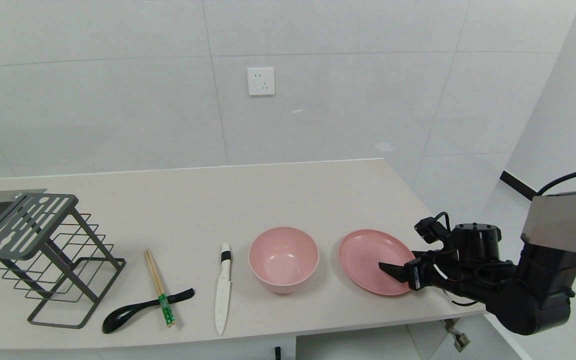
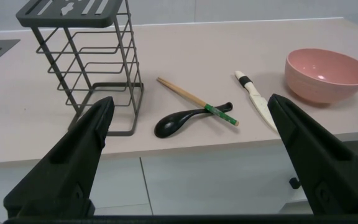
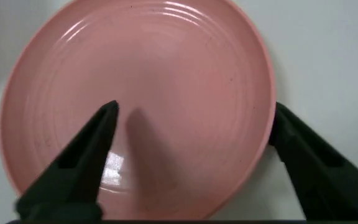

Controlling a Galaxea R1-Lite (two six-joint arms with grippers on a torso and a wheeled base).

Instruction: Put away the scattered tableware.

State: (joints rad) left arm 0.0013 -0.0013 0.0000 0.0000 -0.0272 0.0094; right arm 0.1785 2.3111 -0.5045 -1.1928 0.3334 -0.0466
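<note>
Countertop stock as I see it from the console, left to right:

1. Dark grey metal wire rack with a slotted top (image 1: 28, 220): standing at the left end of the pale beige table (image 1: 218, 200).
2. Black plastic soup spoon (image 1: 128, 312): lying flat near the front edge, just right of the rack, bowl end to the left.
3. Pair of wooden chopsticks with a green band (image 1: 158, 282): lying across the spoon's handle, banded ends toward the near edge.
4. Cream-coloured knife with a black ring on its handle (image 1: 224, 290): between the chopsticks and the bowl, touching neither, tip pointing to the near edge.
5. Round pink bowl (image 1: 283, 260): upright, at the middle of the row.
6. Flat round pink plate (image 1: 368, 255): just right of the bowl, apart from it, near the table's right end.
7. Right gripper (image 3: 194, 111): I read it as released, jaws spread across the plate's right rim, one finger over the plate and the other outside it; I cannot tell whether it touches.
8. Left gripper (image 2: 191, 102): released, grasping nothing, held off the table's near edge in front of the rack and spoon.
9. White wall socket (image 1: 261, 81): on the far tiled wall.
</note>
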